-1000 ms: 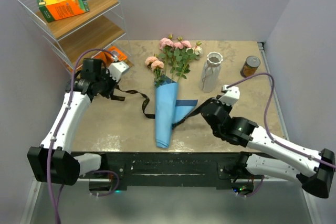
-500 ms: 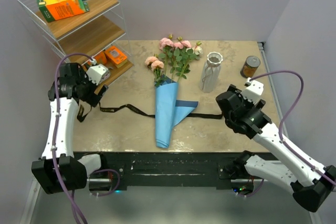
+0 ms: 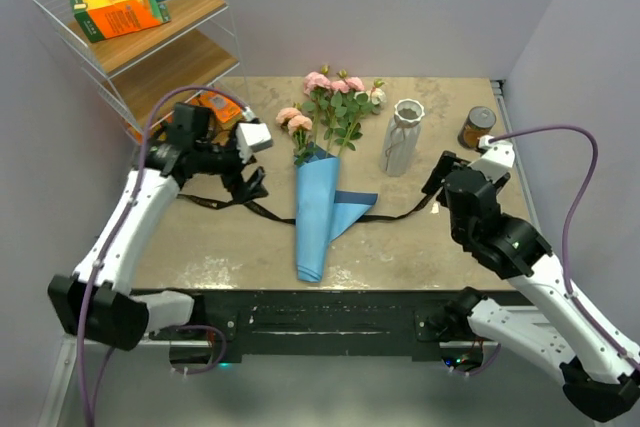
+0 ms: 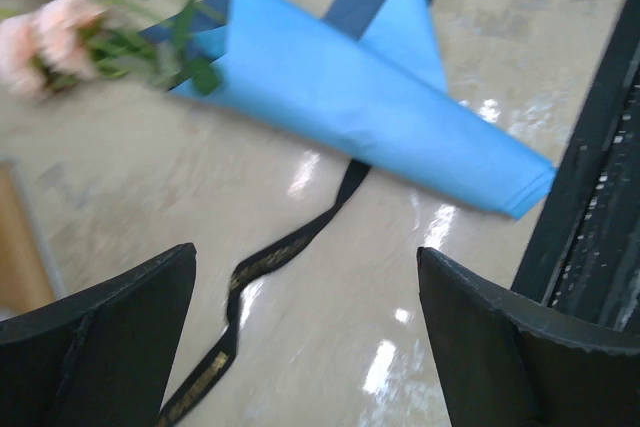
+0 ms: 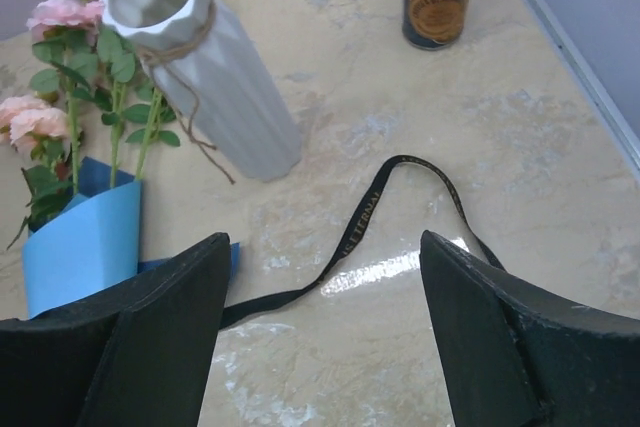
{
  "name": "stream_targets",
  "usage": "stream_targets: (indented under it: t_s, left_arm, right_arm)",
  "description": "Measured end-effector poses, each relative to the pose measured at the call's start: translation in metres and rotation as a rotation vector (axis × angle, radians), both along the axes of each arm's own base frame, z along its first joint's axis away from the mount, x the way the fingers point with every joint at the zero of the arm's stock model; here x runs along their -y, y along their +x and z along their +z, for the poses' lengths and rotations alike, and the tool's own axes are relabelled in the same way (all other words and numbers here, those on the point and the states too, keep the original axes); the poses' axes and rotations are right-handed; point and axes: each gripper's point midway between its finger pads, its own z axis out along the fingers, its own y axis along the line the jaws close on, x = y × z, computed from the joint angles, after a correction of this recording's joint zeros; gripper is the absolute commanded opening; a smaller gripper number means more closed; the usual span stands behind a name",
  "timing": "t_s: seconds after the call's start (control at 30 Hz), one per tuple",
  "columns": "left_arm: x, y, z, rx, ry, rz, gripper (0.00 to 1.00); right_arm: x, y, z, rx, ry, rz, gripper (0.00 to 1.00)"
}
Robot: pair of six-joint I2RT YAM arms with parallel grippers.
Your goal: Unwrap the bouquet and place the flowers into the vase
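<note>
- The bouquet (image 3: 314, 215) lies flat in the middle of the table (image 3: 200, 247). Its narrow tip points to the near edge and its open mouth to the far side.
- The blue paper cone holds the flowers (image 3: 330, 107): pink roses and green leaves spill from its mouth onto the tabletop. One paper flap is folded open on the cone's right side.
- The black ribbon (image 3: 265, 210) lies loose on the table, passing under the cone and trailing out to both sides.
- The vase (image 5: 215, 77) stands upright just right of the blooms, with twine around its neck. Its mouth shows only bare white interior.
- A brown jar (image 3: 477, 127) with a metal lid stands at the far right, well apart from the vase.
- The wire shelf (image 3: 150, 47) at the far left carries an orange box (image 3: 120, 5) on its top board.
- The left gripper (image 4: 305, 252) hovers left of the cone over the ribbon, jaws spread wide and gripping nothing.
- The right gripper (image 5: 325, 237) hangs over the ribbon's arched right end, jaws also wide apart and empty.
</note>
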Motion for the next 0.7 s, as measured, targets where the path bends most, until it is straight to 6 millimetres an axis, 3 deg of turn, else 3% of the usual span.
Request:
stream_targets:
  t_s: [0.03, 0.13, 0.23, 0.33, 0.43, 0.57, 0.7]
  left_arm:
    - [0.019, 0.001, -0.012, -0.040, -0.012, -0.051, 0.91]
    - [0.047, 0.012, -0.047, -0.140, -0.018, -0.108, 0.94]
    - [0.062, 0.028, -0.084, -0.227, -0.018, -0.131, 0.95]
    - [0.070, 0.038, -0.111, -0.283, -0.020, -0.150, 0.96]
    - [0.078, 0.048, -0.126, -0.317, -0.032, -0.183, 0.96]
    - [0.092, 0.071, -0.139, -0.325, -0.060, -0.231, 0.95]
    - [0.095, 0.080, -0.149, -0.332, -0.073, -0.246, 0.94]
  right_arm:
    - [-0.003, 0.000, 0.002, 0.004, 0.004, 0.022, 0.75]
    - [-0.012, 0.001, 0.002, -0.006, 0.004, 0.080, 0.66]
    - [-0.022, 0.001, 0.004, -0.002, 0.012, 0.143, 0.59]
    - [-0.031, -0.001, 0.018, 0.048, 0.047, 0.219, 0.59]
    - [-0.040, -0.002, 0.027, 0.078, 0.061, 0.281, 0.64]
    - [-0.050, 0.000, 0.029, 0.082, 0.056, 0.333, 0.65]
    - [-0.059, 0.002, 0.030, 0.081, 0.053, 0.379, 0.63]
